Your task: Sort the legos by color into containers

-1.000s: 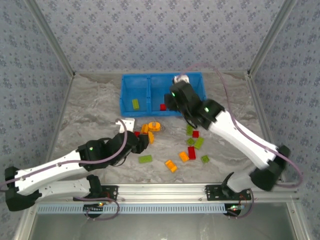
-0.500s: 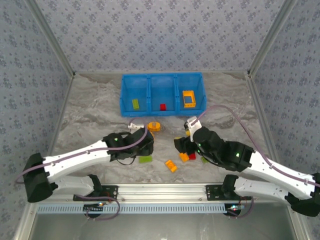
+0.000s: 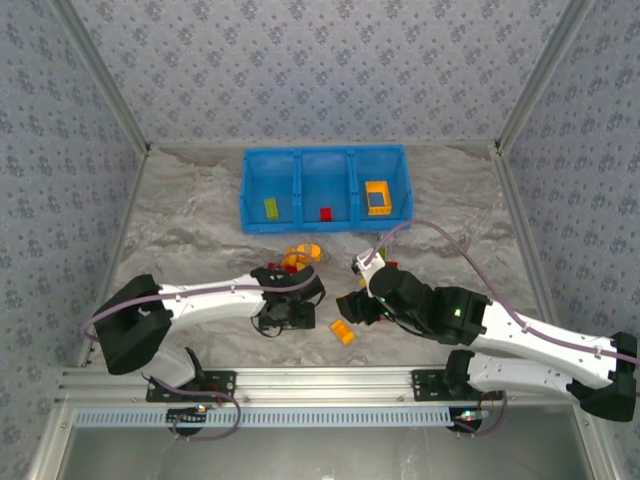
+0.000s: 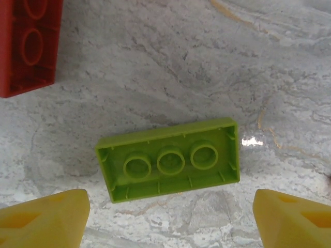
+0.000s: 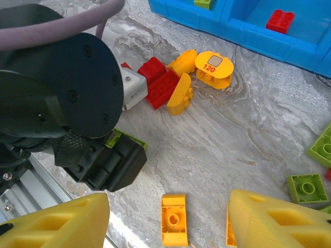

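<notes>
A lime green lego (image 4: 168, 159) lies upside down on the marble table, just ahead of my left gripper (image 4: 170, 222), whose yellow fingertips (image 4: 44, 217) stand wide open on either side. In the top view the left gripper (image 3: 285, 312) hangs low over that brick. My right gripper (image 5: 168, 225) is open too, with a small orange lego (image 5: 174, 218) on the table between its fingers; the top view shows this brick (image 3: 343, 333) just below the right gripper (image 3: 350, 305). The blue bin (image 3: 300, 160) holds a green brick (image 3: 271, 208), a red one (image 3: 325, 213) and an orange frame (image 3: 377, 197), one per compartment.
A cluster of red (image 5: 160, 82) and orange bricks (image 5: 181, 93) with an orange disc marked 120 (image 5: 213, 66) lies between the grippers and the bin. More green bricks (image 5: 307, 187) sit to the right. The left arm's black wrist (image 5: 77, 103) stands close to the right gripper.
The right arm left the bin, where the orange frame now lies, and came down over the small orange brick. The left arm swung right and lowered over the lime green brick.
</notes>
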Robot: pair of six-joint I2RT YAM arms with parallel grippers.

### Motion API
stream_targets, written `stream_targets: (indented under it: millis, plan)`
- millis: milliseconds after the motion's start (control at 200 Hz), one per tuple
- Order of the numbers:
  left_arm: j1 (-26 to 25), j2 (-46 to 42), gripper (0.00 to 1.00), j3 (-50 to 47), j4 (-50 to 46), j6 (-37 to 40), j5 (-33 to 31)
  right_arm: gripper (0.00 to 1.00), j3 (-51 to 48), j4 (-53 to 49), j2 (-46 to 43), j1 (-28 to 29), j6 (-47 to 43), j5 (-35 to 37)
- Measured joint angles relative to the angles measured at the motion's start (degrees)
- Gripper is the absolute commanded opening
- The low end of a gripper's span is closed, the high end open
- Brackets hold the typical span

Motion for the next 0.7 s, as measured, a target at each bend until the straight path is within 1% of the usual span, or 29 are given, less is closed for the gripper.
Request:
stream_targets:
  millis: [190,305,385,615,705]
  plan:
    - [0.83,2.14,0.84,1.75,-0.87,1.18,0.09,0.65,-1.42,0.09,-0.85,0.15,0.57,0.02]
    - [1.42,2.91,0.83,1.73,-0.37,1.18,0.46,0.65,-1.44,0.13,-1.16,0.15,0.66,0.04]
    - [1.79,3.87,0.79,1.73,0.15,1.29,0.46,0.65,-1.44,0.15,-1.16,0.15,0.68,0.04]
    - [2.56,5.7,0.62,1.81,2.1,2.32,0.35,0.65,-1.46,0.15,-1.16,0.15,0.72,0.02]
    - [2.56,5.68,0.57,1.99,2.34,2.69,0.15,0.65,-1.46,0.15,-1.31,0.15,0.94,0.02]
